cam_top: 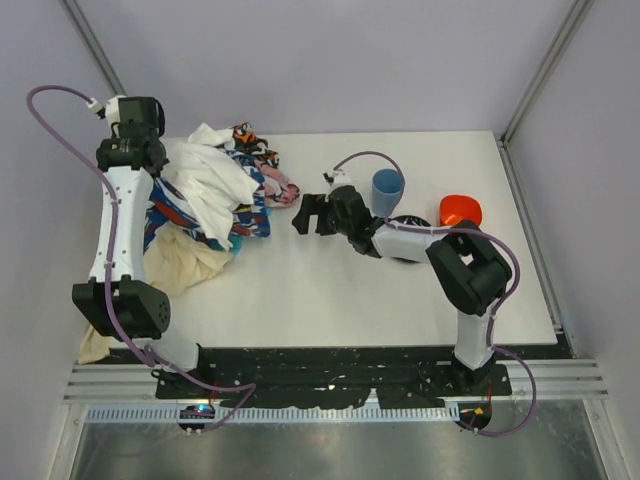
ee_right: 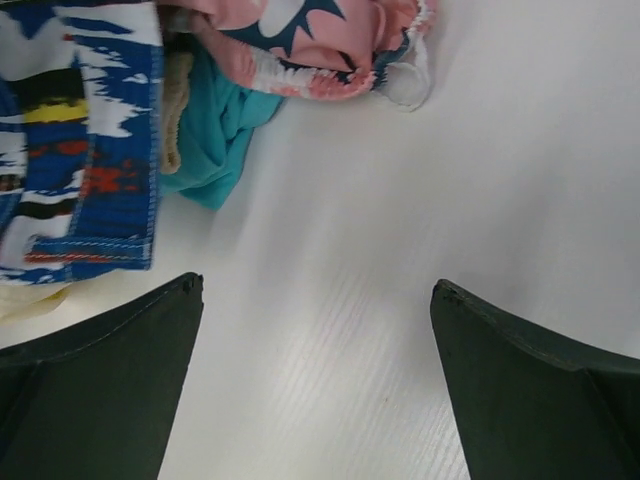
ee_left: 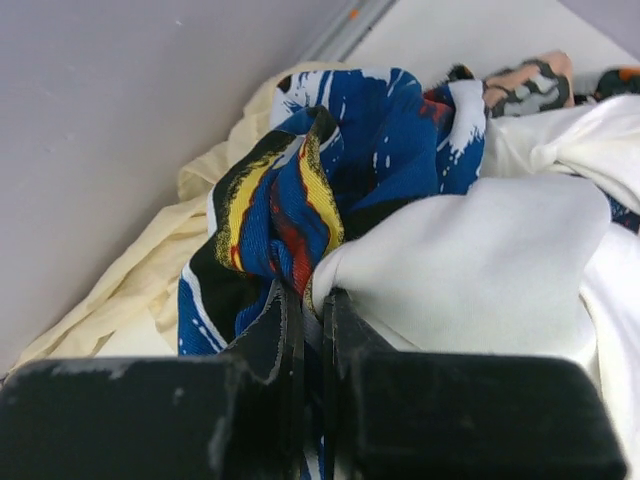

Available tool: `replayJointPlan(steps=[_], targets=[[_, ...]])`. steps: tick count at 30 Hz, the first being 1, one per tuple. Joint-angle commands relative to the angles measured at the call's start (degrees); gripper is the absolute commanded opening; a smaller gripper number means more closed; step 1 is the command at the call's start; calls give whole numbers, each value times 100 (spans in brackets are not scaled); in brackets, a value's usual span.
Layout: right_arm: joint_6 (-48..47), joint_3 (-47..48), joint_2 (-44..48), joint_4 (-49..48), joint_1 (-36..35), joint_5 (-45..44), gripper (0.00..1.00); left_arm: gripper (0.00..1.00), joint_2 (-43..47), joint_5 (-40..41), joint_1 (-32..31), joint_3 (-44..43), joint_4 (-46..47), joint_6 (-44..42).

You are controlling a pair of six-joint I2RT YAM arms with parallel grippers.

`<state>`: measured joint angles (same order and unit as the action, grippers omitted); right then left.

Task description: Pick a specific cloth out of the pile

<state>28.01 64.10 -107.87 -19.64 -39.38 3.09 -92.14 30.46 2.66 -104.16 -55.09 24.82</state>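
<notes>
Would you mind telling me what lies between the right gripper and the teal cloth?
Bare white table only. The right wrist view shows nothing between the open right gripper and the teal cloth, which pokes out from under the pile.

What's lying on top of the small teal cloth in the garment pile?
Pink-navy patterned garment overlaps the teal cloth; blue-white patterned garment flanks it. Its remainder is covered.
</notes>
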Motion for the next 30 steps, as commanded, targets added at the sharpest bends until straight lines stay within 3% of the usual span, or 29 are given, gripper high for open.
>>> replayJointPlan(steps=[1,7,17,20,25,27,30], targets=[[249,744,-425,679,-184,-950,97,0,-93,663,349,-649,157,-3],[407,1693,-1244,997,-316,-636,79,0,-453,874,516,-930,87,-57],[635,3125,-2369,1216,-765,-397,73,0,-674,663,587,-1071,-46,5],[732,3846,-2860,1514,-800,-169,67,0,-665,593,622,-1063,-19,14],[793,5040,-3642,1876,-879,68,65,0,-656,461,631,-1054,7,58],[820,5296,-3836,1929,-923,182,58,0,-665,417,631,-1019,25,76],[794,5350,-3864,1868,-923,402,28,0,-674,400,631,-905,69,154]])
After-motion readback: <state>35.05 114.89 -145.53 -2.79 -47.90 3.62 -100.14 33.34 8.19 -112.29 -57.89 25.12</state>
